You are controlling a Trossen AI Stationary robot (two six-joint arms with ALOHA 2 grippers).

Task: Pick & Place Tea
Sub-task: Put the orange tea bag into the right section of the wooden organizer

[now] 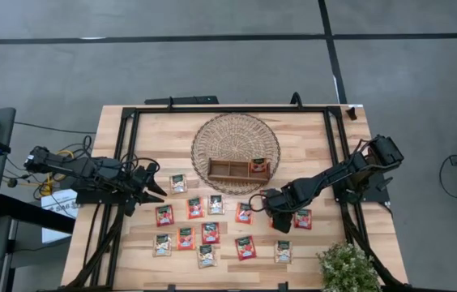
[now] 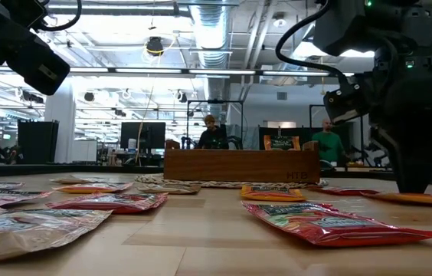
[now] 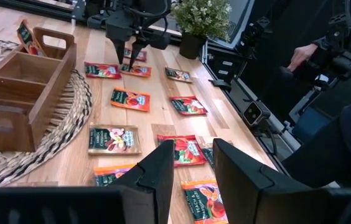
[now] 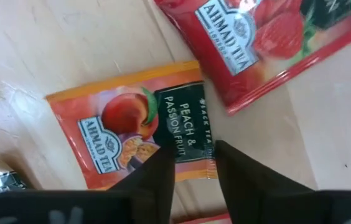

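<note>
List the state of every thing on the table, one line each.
Wooden tray: on the wicker mat, one end compartment holding a sachet, the other two empty.
Peach sachet: flat on the table, right pincer down over its edge.
Other sachets: lying flat, loose.
Left pincer: open, empty, above the table.

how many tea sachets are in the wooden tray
1: an orange tea sachet stands in the right-end compartment of the wooden tray, which sits on the wicker mat. The other two compartments look empty; another sachet could be hidden behind it.
</note>
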